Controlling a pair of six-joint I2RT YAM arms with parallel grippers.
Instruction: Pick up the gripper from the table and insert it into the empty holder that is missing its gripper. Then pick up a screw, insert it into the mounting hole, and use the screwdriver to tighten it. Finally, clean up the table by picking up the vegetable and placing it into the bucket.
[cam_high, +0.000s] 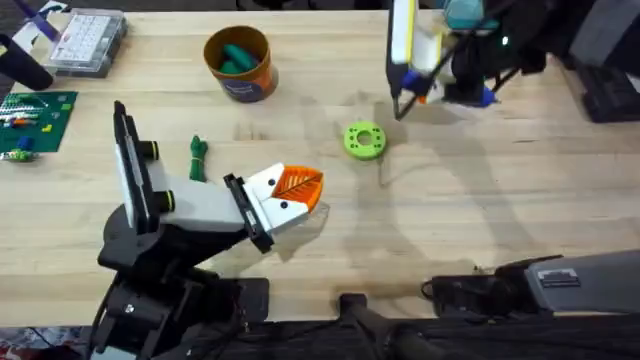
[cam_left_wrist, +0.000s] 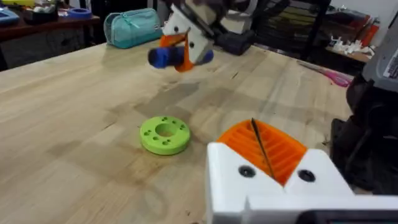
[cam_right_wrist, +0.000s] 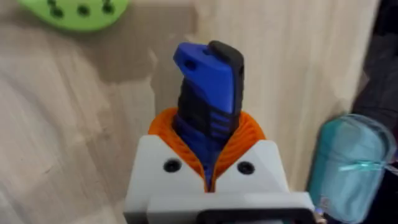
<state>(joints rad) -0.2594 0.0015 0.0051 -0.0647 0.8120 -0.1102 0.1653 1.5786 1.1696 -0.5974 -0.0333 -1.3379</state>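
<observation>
Screwdriver (cam_right_wrist: 208, 93) first: your right hand (cam_right_wrist: 210, 163) is gripping its blue-and-black handle between the orange ribbed pads (cam_right_wrist: 249, 134), closed tight on it, and in the overhead view that hand is hovering above the far right of the worktop (cam_high: 480, 200), beyond the lime-green disc (cam_high: 363, 140). Your left hand (cam_high: 292, 190) is sitting low over the middle of the worktop, its orange pads pressed together with nothing between them, near the green disc, which is lying flat just ahead of it in the left wrist view. You are seeing the vegetable (cam_high: 197, 157) lying on the wood beside the left arm, well apart from the bucket (cam_high: 240, 62). That bucket is standing upright toward the far edge with teal-green items inside, near a clear compartment box (cam_high: 88, 40) at the far left corner.
</observation>
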